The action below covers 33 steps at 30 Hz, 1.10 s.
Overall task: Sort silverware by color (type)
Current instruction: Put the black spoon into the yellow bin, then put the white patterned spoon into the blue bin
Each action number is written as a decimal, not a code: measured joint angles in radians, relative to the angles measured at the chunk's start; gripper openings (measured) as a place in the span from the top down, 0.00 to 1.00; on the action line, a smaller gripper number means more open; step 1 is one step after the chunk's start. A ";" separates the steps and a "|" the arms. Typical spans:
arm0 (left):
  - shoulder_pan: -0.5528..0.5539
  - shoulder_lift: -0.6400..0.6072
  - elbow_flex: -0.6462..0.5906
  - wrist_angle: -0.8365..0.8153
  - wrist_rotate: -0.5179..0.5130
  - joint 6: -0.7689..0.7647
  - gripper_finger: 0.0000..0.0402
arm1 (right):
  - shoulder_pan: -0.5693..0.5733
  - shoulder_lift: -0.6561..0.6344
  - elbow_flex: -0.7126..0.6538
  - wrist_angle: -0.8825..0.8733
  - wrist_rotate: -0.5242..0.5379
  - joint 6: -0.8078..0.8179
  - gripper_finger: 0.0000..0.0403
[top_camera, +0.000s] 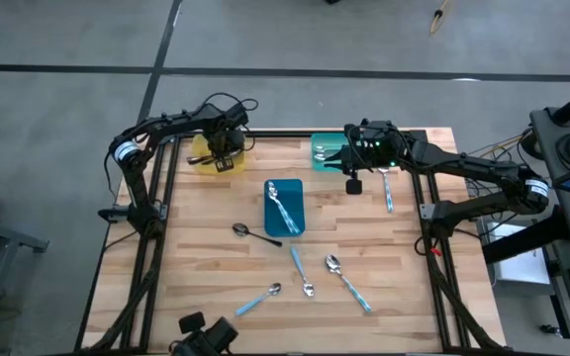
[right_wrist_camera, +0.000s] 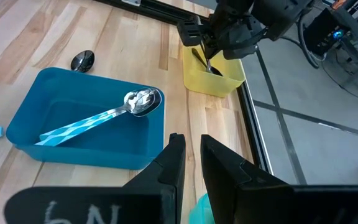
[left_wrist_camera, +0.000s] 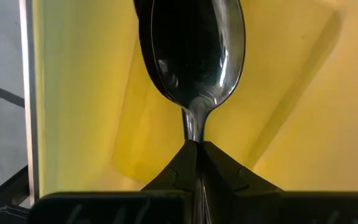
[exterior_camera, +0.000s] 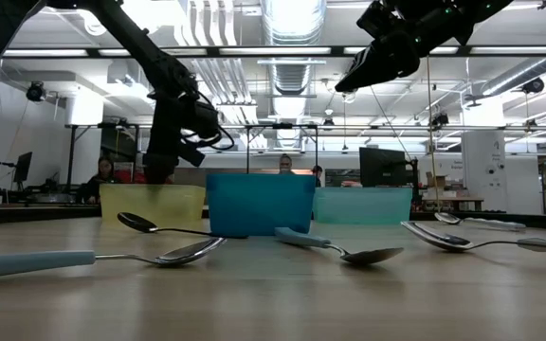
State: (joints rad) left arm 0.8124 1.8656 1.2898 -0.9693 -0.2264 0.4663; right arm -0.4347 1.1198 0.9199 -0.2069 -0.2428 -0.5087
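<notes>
Over the yellow tray [top_camera: 206,161] at the table's far left corner, the left gripper [left_wrist_camera: 197,144] is clamped tight on a black spoon [left_wrist_camera: 194,53], bowl dangling inside. Right gripper [right_wrist_camera: 191,146] hovers empty, fingers slightly parted, above the teal tray [top_camera: 321,148].

A light-blue-handled spoon [right_wrist_camera: 101,115] lies in the blue tray [right_wrist_camera: 23,115]; the left hand [right_wrist_camera: 209,59] holds a dark spoon [right_wrist_camera: 202,63] over the yellow tray [right_wrist_camera: 225,84].

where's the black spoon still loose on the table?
In the high view the black spoon lies on the bare wood left of centre, just off the blue tray's lower left corner, apart from it. Three blue-handled spoons lie farther toward the near edge.
</notes>
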 joint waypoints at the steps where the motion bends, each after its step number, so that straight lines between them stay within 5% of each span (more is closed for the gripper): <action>1: 0.000 0.000 -0.001 0.002 -0.001 0.000 1.00 | 0.000 0.000 0.000 0.000 0.000 0.000 0.89; 25: 0.000 0.000 0.007 0.006 -0.003 -0.005 0.96 | 0.000 0.000 0.000 -0.006 0.000 0.000 0.89; 33: -0.009 -0.041 0.086 -0.021 0.032 -0.132 0.96 | 0.000 0.000 0.000 -0.006 0.008 0.101 0.89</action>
State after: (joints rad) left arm 0.8030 1.8249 1.3759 -0.9905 -0.1949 0.3346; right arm -0.4343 1.1198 0.9199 -0.2125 -0.2349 -0.4077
